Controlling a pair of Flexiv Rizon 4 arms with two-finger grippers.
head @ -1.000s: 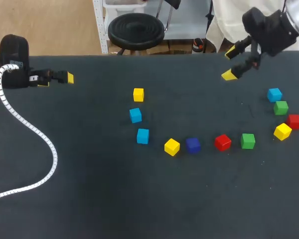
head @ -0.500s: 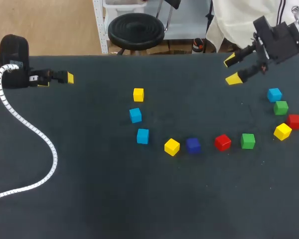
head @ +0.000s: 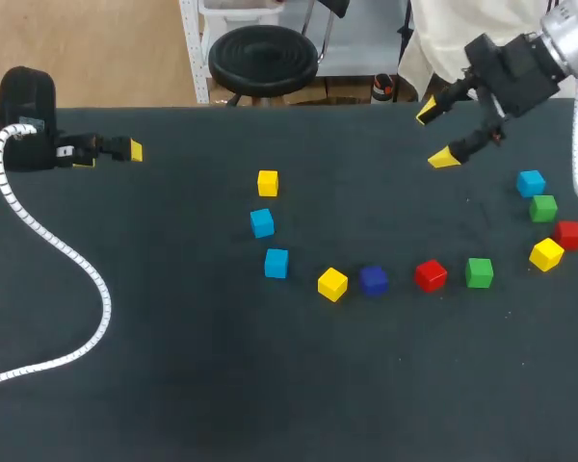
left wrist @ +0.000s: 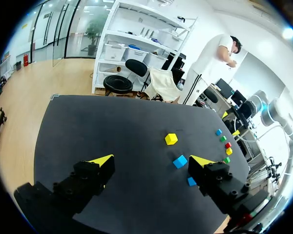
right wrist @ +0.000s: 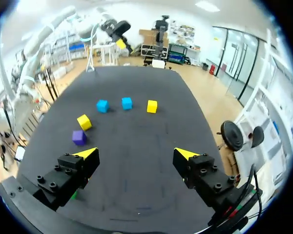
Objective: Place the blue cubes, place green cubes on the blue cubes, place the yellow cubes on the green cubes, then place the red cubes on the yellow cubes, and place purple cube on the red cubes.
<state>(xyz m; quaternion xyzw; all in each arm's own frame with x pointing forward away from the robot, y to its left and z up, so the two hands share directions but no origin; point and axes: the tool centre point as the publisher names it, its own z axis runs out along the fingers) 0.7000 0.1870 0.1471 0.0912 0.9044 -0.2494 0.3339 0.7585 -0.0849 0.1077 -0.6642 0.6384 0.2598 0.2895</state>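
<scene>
Head view: the right gripper (head: pixel 435 133) hangs spread and empty, one blue cube (head: pixel 531 182) lying loose beside it, nothing stacked.

Left wrist view: the left gripper (left wrist: pixel 151 163) gapes empty, parked back, with another blue cube (left wrist: pixel 180 161) ahead.

Right wrist view: the purple cube (right wrist: pixel 78 137) sits ahead, probably last.

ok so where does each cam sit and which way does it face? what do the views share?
Head view: fixed above and behind the robot, looking down on the table; left gripper enters at left, right gripper at upper right.
Left wrist view: on the left wrist, looking along its open fingers across the table toward the right arm.
Right wrist view: on the right wrist, looking along its open fingers toward the left arm.
Shared: all three show the yellow cube by two blue cubes.
</scene>
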